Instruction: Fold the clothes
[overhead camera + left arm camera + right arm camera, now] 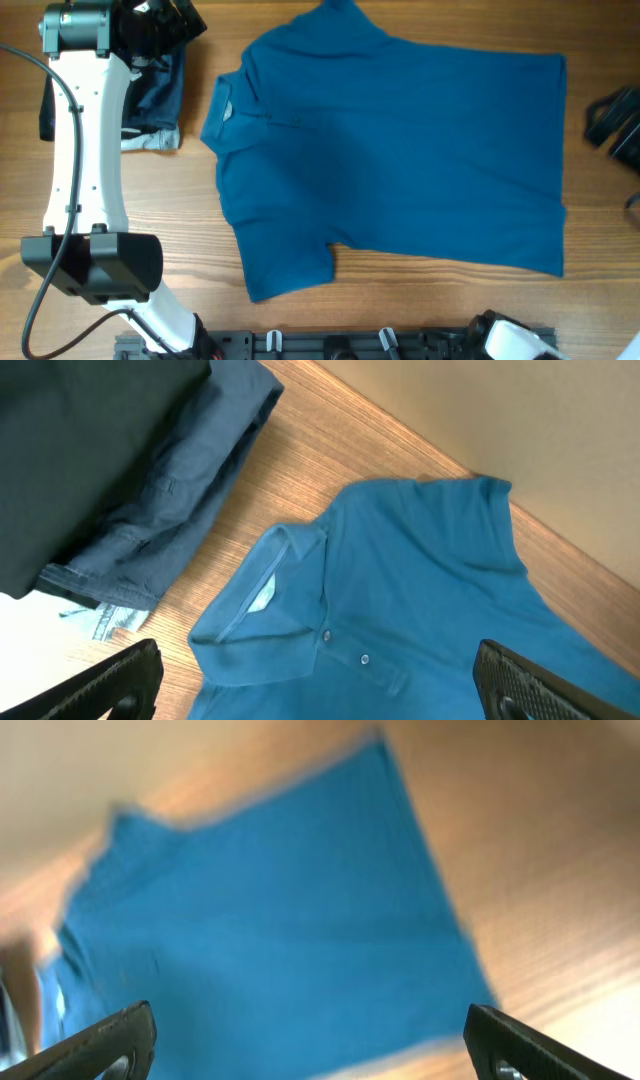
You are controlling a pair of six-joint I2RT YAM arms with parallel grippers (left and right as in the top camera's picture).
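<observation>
Left wrist view: left gripper (320, 695) gapes empty; the dark pile (80, 460) beside your left fingers (110, 680) could snag with the shirt (420, 580).

The right wrist view was blurred throughout, so the collar and buttons of the polo shirt (270, 920) were smeared beyond telling there, and the picture's lower edge cut the cloth off. Of the right tool (310, 1045) only 2 fingertips (110, 1040) showed. In the overhead view the left arm (85, 150) hid part of the folded dark garments (160, 95), and the top edge clipped 1 sleeve (340, 12).
</observation>
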